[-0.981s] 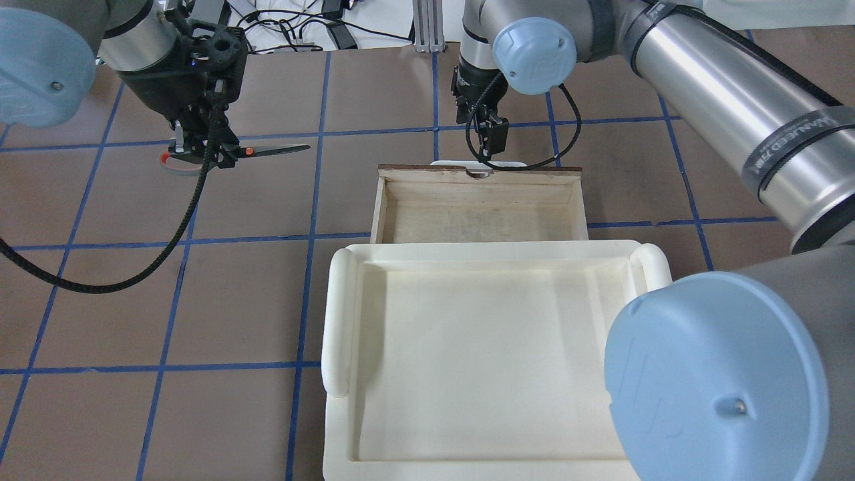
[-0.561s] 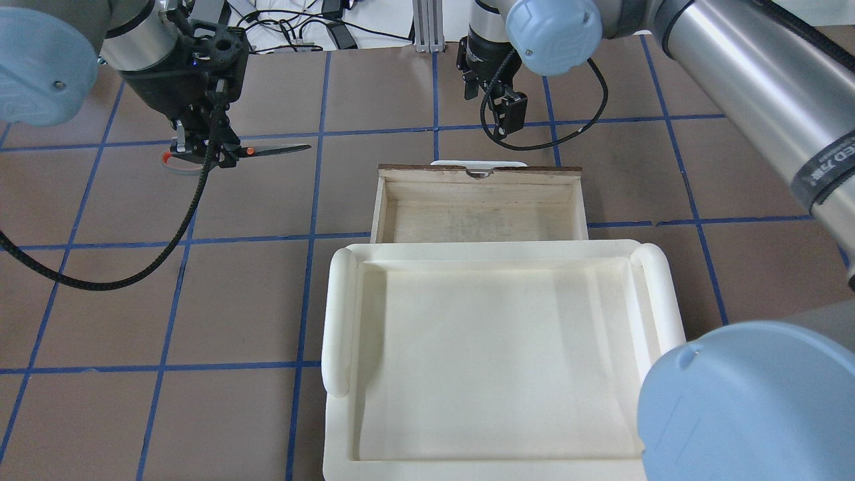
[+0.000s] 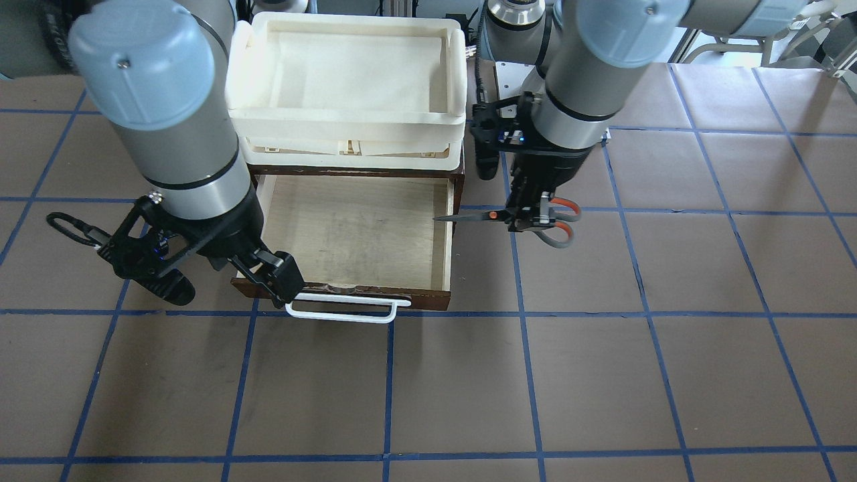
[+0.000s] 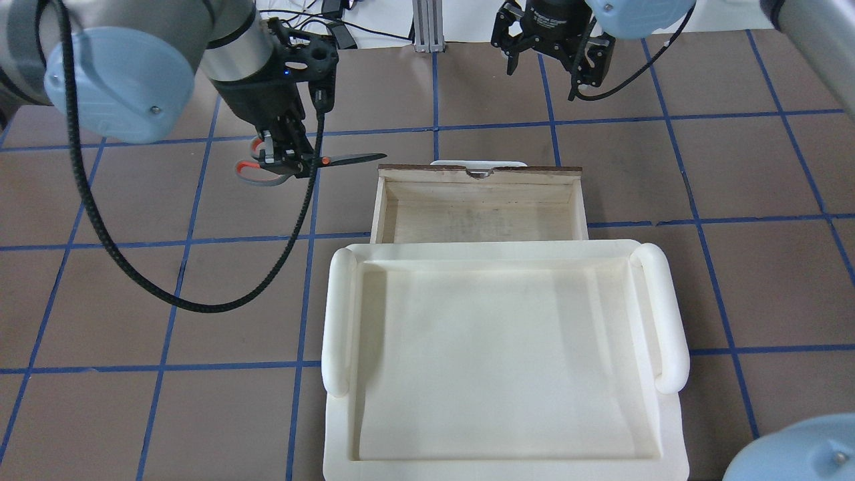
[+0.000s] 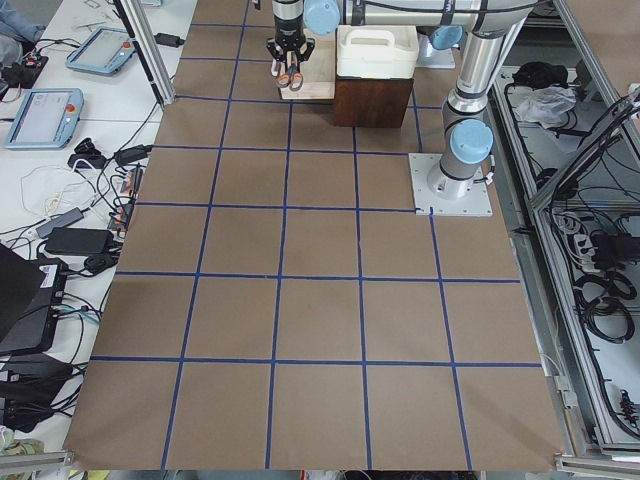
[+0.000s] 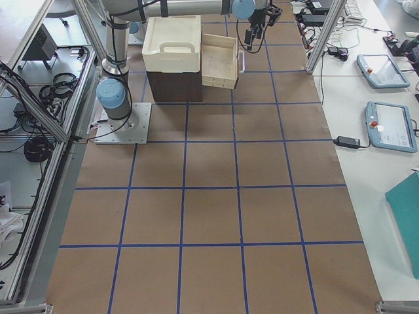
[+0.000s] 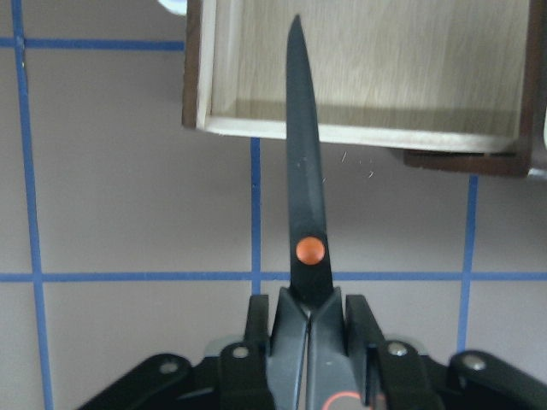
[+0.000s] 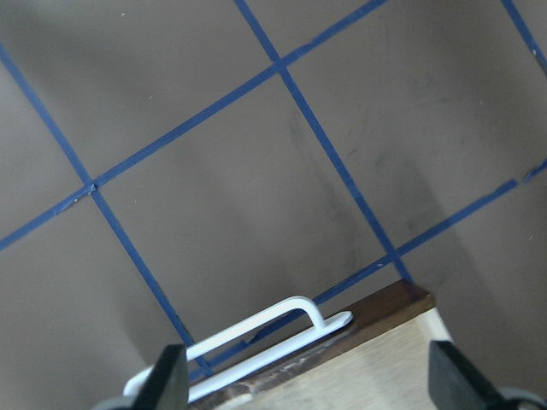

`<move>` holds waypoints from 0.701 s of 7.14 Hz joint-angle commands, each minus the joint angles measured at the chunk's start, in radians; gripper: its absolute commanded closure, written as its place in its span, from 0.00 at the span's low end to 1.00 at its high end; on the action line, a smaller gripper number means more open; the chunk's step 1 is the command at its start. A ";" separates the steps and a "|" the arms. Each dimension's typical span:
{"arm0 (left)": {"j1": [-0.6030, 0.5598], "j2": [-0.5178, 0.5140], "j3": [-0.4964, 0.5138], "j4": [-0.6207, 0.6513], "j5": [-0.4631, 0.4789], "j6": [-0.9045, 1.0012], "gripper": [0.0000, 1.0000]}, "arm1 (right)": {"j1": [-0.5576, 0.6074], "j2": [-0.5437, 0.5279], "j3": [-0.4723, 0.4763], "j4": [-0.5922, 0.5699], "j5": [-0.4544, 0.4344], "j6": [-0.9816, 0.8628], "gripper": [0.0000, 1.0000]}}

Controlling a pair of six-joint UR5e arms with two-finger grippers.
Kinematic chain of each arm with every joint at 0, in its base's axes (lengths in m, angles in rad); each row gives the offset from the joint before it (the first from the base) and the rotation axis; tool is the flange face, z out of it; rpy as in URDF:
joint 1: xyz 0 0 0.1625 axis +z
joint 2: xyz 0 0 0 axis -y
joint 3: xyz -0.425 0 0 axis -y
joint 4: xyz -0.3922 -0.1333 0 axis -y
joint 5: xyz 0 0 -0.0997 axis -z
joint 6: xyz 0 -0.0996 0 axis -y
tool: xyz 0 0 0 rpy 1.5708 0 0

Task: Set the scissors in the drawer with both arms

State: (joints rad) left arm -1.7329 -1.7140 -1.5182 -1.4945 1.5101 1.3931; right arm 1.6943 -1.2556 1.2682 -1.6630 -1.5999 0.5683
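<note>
My left gripper (image 4: pixel 284 157) is shut on the scissors (image 4: pixel 347 159) just behind the orange pivot and holds them level above the table. The blade points at the open drawer (image 4: pixel 481 220), its tip at the drawer's left wall. In the front view the scissors (image 3: pixel 469 217) reach that wall from my left gripper (image 3: pixel 532 217). The left wrist view shows the blade (image 7: pixel 303 171) over the drawer (image 7: pixel 385 60). My right gripper (image 4: pixel 551 60) is open and empty, raised beyond the drawer's white handle (image 4: pixel 477 162). It also shows in the front view (image 3: pixel 224 281) and the right wrist view (image 8: pixel 312 389).
A cream-white plastic tray (image 4: pixel 340 321) sits on the dark cabinet, right in front of the open drawer. The brown table with blue grid lines extends around. Cables and devices lie past the far table edge (image 4: pixel 300 27).
My left gripper has carried the scissors to the right, toward the drawer. My right gripper has drawn away from the drawer handle, farther and to the right, and turned.
</note>
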 commanded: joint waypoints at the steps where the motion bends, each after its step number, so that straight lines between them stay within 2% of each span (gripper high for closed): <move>1: -0.109 -0.048 -0.002 0.040 -0.008 -0.080 0.99 | -0.053 -0.086 0.036 0.023 -0.008 -0.374 0.00; 2: -0.166 -0.083 0.000 0.071 -0.008 -0.088 0.99 | -0.086 -0.111 0.037 0.032 0.003 -0.393 0.00; 3: -0.209 -0.122 0.000 0.107 -0.007 -0.094 0.99 | -0.093 -0.114 0.051 0.022 0.064 -0.482 0.00; 4: -0.209 -0.149 0.006 0.129 -0.010 -0.138 0.99 | -0.099 -0.122 0.053 0.026 0.072 -0.621 0.00; 5: -0.223 -0.162 0.006 0.137 -0.011 -0.175 0.99 | -0.103 -0.140 0.060 0.029 0.066 -0.658 0.00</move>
State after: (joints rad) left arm -1.9378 -1.8515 -1.5144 -1.3762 1.5006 1.2620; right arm 1.5985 -1.3773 1.3201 -1.6368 -1.5394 -0.0022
